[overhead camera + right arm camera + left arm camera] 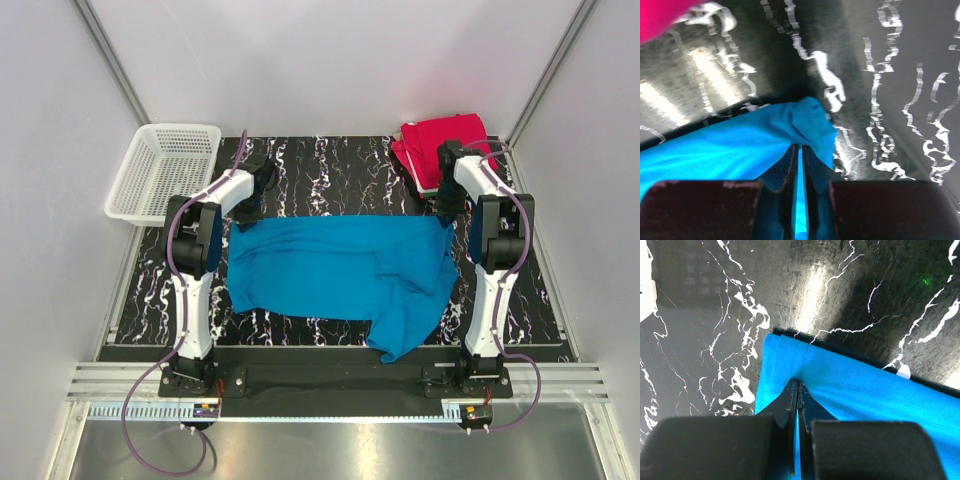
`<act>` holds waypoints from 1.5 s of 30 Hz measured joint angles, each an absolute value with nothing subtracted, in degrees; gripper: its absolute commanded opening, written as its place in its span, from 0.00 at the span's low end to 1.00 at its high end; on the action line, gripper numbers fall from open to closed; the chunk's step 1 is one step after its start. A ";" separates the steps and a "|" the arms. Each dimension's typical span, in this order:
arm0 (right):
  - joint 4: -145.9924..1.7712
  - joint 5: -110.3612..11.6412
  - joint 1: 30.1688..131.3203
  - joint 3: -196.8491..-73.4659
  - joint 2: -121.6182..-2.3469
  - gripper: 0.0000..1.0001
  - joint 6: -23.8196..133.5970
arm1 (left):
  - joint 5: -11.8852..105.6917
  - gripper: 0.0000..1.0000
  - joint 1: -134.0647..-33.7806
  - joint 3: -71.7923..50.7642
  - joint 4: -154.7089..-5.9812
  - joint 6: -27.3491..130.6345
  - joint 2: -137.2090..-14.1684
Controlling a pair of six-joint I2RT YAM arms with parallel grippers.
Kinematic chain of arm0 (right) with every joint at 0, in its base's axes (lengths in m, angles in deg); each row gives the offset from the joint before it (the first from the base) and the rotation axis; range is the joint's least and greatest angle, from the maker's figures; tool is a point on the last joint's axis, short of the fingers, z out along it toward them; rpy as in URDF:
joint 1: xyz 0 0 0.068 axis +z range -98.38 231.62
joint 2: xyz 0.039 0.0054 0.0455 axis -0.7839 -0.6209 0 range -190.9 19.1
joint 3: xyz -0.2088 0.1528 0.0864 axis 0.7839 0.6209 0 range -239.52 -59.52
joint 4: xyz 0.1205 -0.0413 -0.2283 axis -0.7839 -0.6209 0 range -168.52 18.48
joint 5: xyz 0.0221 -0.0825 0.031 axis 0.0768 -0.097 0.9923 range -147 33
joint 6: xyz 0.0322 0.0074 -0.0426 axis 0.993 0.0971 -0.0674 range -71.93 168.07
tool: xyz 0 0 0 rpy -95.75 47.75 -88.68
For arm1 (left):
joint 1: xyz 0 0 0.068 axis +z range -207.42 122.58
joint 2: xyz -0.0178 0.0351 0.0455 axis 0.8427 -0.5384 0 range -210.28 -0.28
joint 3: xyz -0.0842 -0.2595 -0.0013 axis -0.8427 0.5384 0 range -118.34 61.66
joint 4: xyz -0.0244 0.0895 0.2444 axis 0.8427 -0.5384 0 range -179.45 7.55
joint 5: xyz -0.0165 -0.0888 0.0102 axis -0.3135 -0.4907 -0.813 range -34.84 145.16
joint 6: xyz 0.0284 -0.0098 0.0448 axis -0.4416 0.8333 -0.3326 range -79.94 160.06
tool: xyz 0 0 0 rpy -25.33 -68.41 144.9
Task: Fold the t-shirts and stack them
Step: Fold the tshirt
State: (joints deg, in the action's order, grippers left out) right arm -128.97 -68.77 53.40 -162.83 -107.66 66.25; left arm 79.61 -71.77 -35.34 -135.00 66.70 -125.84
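Blue shirt (330, 265) lies spread across mid-frame, its lower right bunched. Folded red shirt (445, 145) sits upper right. Left gripper (796, 385) is clamped on the blue shirt's upper-left corner. Right gripper (800, 149) straddles the upper-right corner, its hold unclear. Both corners are best laid flat and level.

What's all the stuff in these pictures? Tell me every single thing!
blue t-shirt: one, bright blue, lying rumpled across the middle of the table, one end trailing toward the near edge.
red t-shirts: one folded pile, red, far right corner; how many, I cannot tell.
basket: one, white mesh, far left corner.
table: one, black with white veins.
left arm: one, white and black, left side.
right arm: one, white and black, right side.
left gripper: one, black, shut on the blue t-shirt's far left corner.
right gripper: one, black, pinching its far right corner.
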 measured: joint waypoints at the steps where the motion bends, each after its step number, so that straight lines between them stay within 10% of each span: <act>1: -129.08 -69.23 53.22 -162.83 -107.60 0.13 66.25 | 79.63 0.00 -71.77 -35.34 -135.00 66.70 -125.84; 7: -130.34 -70.54 51.52 -162.83 -107.55 0.14 66.27 | 79.68 0.00 -71.77 -35.34 -135.03 66.67 -125.84; 16: -131.94 -67.28 49.68 -163.40 -105.45 0.20 66.25 | 78.76 0.32 -71.75 -35.25 -135.57 66.72 -124.22; 28: -135.57 -56.14 52.57 -166.50 -87.12 0.22 67.32 | 74.43 0.35 -71.75 -15.31 -134.92 67.11 -96.38; 45: -139.33 -47.15 60.87 -145.67 -61.76 0.24 74.16 | 70.56 0.41 -70.81 -0.98 -130.09 67.11 -93.64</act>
State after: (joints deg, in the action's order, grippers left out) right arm -139.33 -47.15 60.87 -145.67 -61.76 74.16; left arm 70.56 -70.81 -0.98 -130.09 67.11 -93.64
